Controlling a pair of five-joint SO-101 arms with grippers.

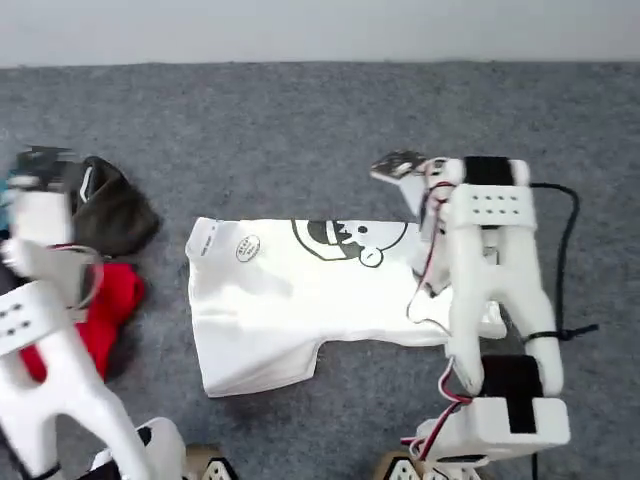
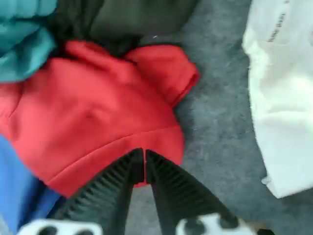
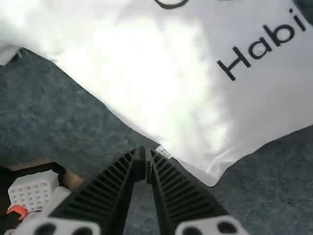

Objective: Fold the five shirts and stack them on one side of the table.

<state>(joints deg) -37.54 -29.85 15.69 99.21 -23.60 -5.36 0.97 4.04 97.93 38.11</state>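
- White cotton T-shirt with a black print lies folded in half lengthwise at the centre of the grey felt-like tabletop. Its 3 o'clock edge runs under my right arm.
- My right gripper has its jaws pressed together, tips right at that edge of the cloth. I cannot tell whether any fabric is pinched.
- A crumpled red shirt sits at 9 o'clock, heaped with a dark shirt, a teal garment and a blue garment.
- My left gripper is closed too, tips at the red shirt's hem.
- From above, my left arm covers part of the heap.
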